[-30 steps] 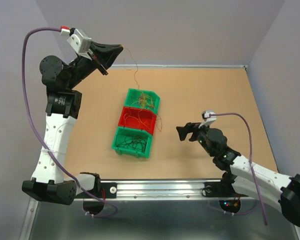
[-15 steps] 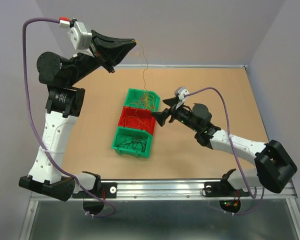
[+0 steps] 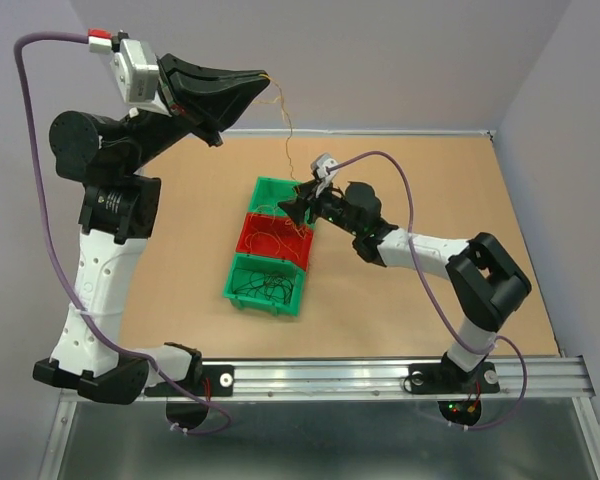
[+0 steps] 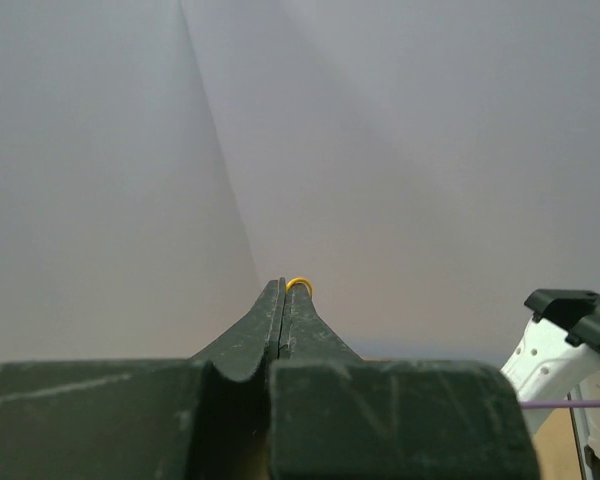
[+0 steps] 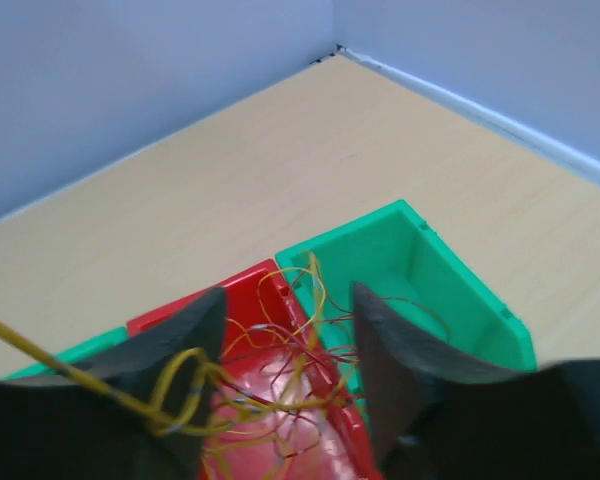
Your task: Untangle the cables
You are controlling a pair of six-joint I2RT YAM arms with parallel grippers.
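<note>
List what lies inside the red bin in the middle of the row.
The red bin holds a loose tangle of reddish and yellow wires, some looping over its rim. From the right wrist, that arm's hand covers the near part; overhead, its far right corner is hidden too.

Thin orange-yellow and reddish cables [image 5: 270, 385] tangle above the red bin; one yellow strand [image 3: 288, 128] rises taut.

The right gripper [image 3: 298, 203] has swung across to the three plastic bins [image 3: 273, 246], its jaws narrowing around the thin orange-yellow cables [image 5: 280, 345].
</note>
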